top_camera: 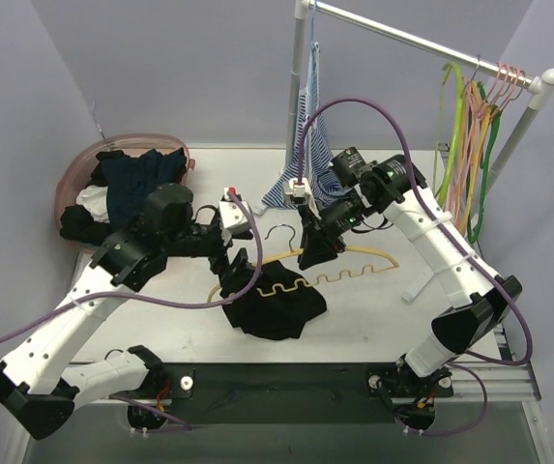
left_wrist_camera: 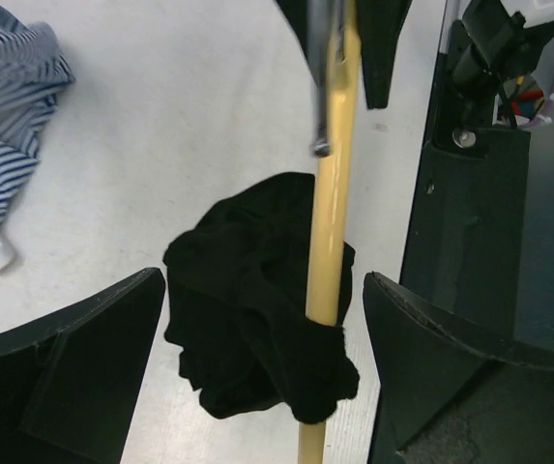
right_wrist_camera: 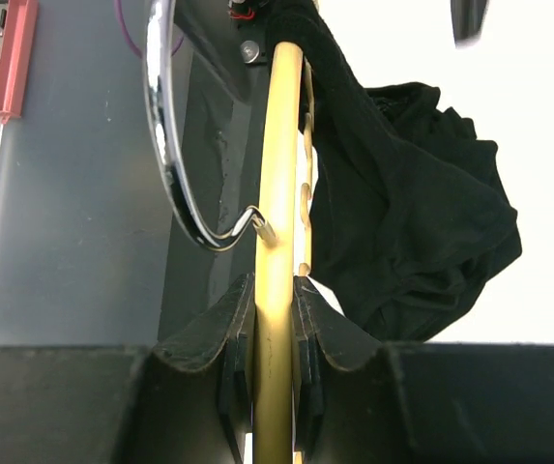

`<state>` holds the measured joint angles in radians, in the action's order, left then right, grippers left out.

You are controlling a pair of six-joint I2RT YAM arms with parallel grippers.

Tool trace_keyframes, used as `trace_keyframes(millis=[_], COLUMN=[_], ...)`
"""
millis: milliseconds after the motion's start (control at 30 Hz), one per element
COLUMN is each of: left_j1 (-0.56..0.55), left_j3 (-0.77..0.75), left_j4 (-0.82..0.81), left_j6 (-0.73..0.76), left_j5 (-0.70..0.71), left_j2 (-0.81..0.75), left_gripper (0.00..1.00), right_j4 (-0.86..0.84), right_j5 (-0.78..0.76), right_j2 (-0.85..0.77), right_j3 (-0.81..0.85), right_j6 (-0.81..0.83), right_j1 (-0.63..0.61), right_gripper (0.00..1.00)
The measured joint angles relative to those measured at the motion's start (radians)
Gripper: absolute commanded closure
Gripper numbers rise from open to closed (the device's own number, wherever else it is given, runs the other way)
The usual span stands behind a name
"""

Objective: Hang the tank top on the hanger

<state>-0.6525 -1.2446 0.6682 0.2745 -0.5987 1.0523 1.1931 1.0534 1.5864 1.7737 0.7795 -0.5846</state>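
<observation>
1. The right gripper (right_wrist_camera: pixel 275 324) is clamped on the arched top bar of the yellow plastic clothes hanger (top_camera: pixel 339 259), with both pads pressed against the bar just beside its thin metal hook (right_wrist_camera: pixel 175 145).
2. The left gripper (left_wrist_camera: pixel 265 290) stands with its jaws wide apart and holds nothing. Its fingers (left_wrist_camera: pixel 73 372) sit on either side of the hanger's end without touching it.
3. The plain black soft-fabric tank top (top_camera: pixel 278 311) is bunched at about 6 o'clock from the middle of the white table (top_camera: pixel 383 309). Part of the fabric wraps around the hanger's arm at the 8 o'clock end, and the rest sags in a heap below the wavy lower bar.
4. In the left wrist view the yellow bar passes through the black bundle. Whether a strap is properly seated on it cannot be told.
5. A blue-and-white striped garment (top_camera: pixel 307 145) hangs from the white rail (top_camera: pixel 431 43) at 12 o'clock.
6. Green, orange and pink hangers (top_camera: pixel 478 126) hang at 2 o'clock.
7. A pink basket (top_camera: pixel 72 176) of mixed dark clothes sits at 10 o'clock.
</observation>
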Motion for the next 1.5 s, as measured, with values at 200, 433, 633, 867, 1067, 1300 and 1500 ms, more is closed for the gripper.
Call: trace_keyframes(millis=[200,433,633,867,1067,1300,1500], left_j1=[0.0,-0.019,-0.02,-0.011,0.003,0.006,0.007], left_j3=[0.042,0.082,0.176,0.389,0.496,0.566,0.634], left_j4=[-0.008,-0.047,-0.124,-0.225,-0.231,-0.259,-0.303], left_j6=[-0.006,-0.05,-0.109,-0.344,-0.557,-0.777,-0.927], left_j5=[-0.051,-0.136,-0.112,0.049,0.263,0.46,0.52], left_j2=[0.074,0.077,0.021,-0.175,-0.312,-0.444,-0.473], left_gripper=[0.3,1.0,1.0,1.0,1.0,1.0,1.0], right_j4=[0.008,-0.013,-0.039,-0.14,-0.257,-0.429,-0.556], right_j5=[0.003,-0.002,0.013,0.006,0.018,0.061,-0.137], right_j2=[-0.018,-0.018,-0.018,-0.057,-0.236,-0.375,-0.261], right_j3=[-0.011,-0.034,-0.087,-0.12,-0.274,-0.623,-0.651], right_j6=[0.033,0.045,0.01,-0.156,-0.288,-0.417,-0.533], right_j1=[0.0,0.011,0.015,0.101,0.211,0.141,-0.03], right_gripper=[1.0,1.0,0.59,0.3,0.27,0.34,0.39])
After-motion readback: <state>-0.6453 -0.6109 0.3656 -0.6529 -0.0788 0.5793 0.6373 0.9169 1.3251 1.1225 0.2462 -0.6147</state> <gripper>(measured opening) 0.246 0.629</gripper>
